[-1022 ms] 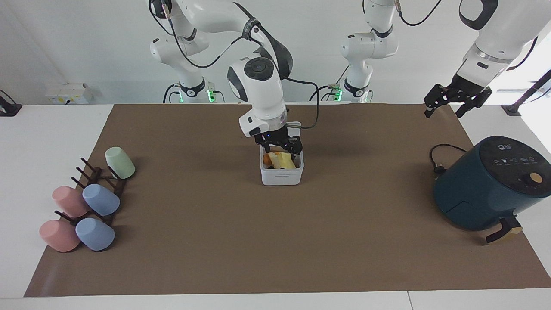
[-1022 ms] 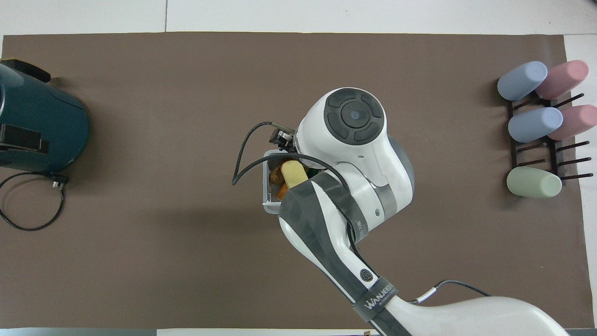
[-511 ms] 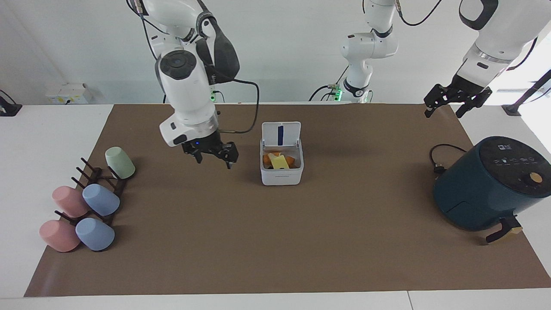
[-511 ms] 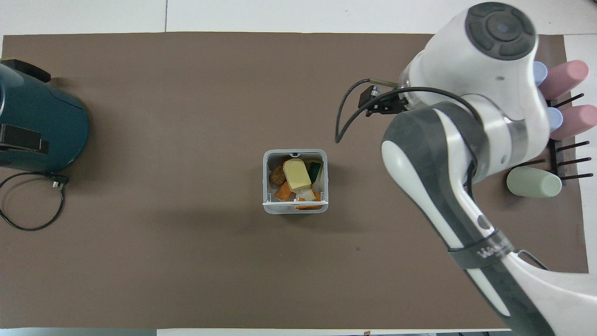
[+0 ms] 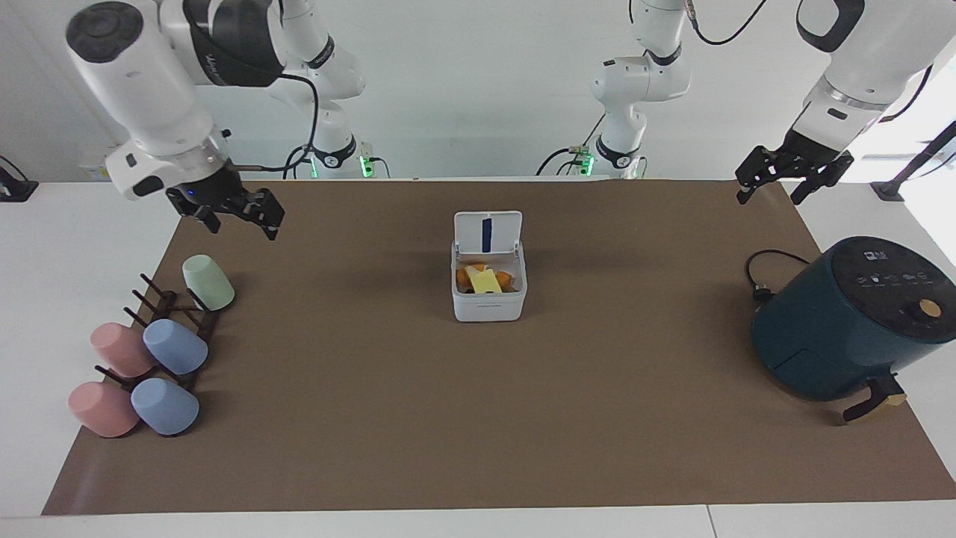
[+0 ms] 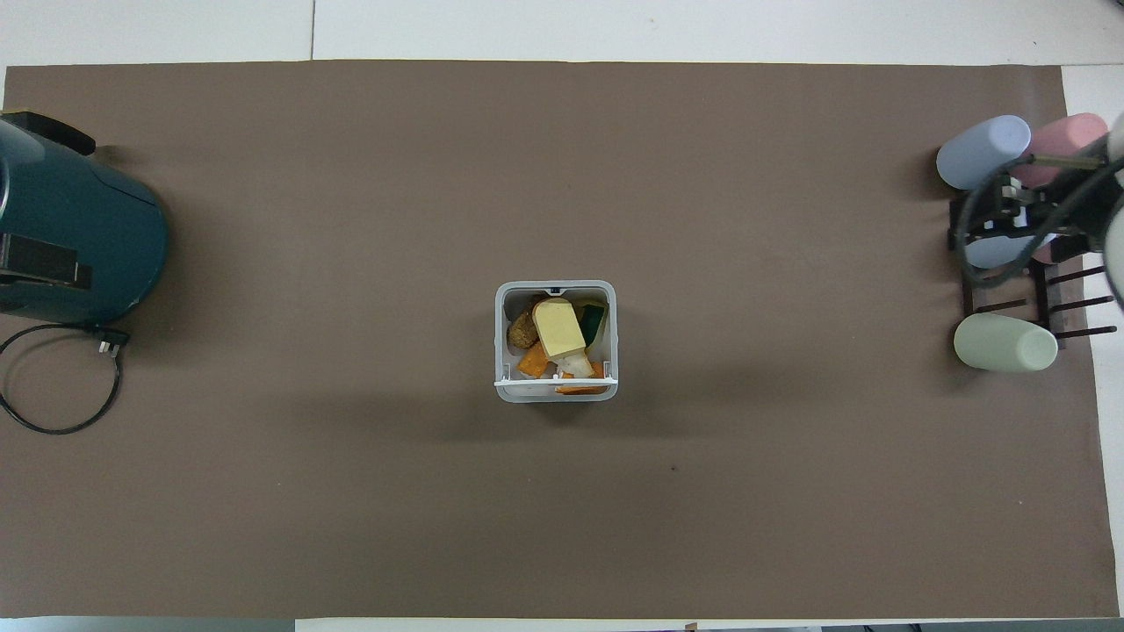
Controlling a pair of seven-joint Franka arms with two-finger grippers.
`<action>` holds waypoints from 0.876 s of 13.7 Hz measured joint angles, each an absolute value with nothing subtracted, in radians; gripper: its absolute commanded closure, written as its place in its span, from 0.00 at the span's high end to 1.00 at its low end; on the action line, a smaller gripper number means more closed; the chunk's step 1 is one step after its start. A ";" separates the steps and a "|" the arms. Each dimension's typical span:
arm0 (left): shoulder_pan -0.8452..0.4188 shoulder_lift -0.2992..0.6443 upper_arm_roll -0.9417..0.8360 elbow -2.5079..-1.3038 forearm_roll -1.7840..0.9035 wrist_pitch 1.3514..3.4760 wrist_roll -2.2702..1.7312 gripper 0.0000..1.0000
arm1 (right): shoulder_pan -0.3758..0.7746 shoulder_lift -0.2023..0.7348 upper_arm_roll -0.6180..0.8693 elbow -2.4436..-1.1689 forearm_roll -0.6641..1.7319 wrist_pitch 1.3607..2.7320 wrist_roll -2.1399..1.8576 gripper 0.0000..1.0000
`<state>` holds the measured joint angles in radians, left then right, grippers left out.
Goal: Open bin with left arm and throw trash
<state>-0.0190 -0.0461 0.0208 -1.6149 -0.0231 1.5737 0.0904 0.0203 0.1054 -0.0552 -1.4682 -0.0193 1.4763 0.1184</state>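
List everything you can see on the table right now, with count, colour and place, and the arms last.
small white square plastic bin: one, white, mid-mat, lid up.
food trash: several pieces, orange, pale yellow, brown and dark green, inside the bin.
pastel cups: five, two pink, two blue, one green, on a dark peg rack at the right arm's end.
dark teal air fryer: one, at the left arm's end, black cord beside it.
brown mat: one, covers the white table.
right end effector: black, fingers open, empty, up over the mat's corner near the cups.
left end effector: black, empty, waits raised over the mat's corner near the air fryer.
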 measured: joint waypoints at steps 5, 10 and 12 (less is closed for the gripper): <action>-0.019 -0.046 0.021 -1.615 -0.023 1.573 0.090 1.00 | 0.044 0.015 -0.102 -1.614 -0.020 1.501 0.053 1.00; -0.019 -0.046 0.021 -1.615 -0.023 1.573 0.090 1.00 | 0.049 -0.019 -0.127 -1.666 -0.027 1.581 0.052 1.00; -0.019 -0.046 0.021 -1.615 -0.023 1.573 0.090 1.00 | 0.048 -0.019 -0.132 -1.666 -0.029 1.586 0.052 1.00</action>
<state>-0.0190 -0.0461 0.0208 -1.6149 -0.0231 1.5733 0.0904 0.0481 -0.0194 -0.1316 -1.6656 -0.0290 1.5859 0.0522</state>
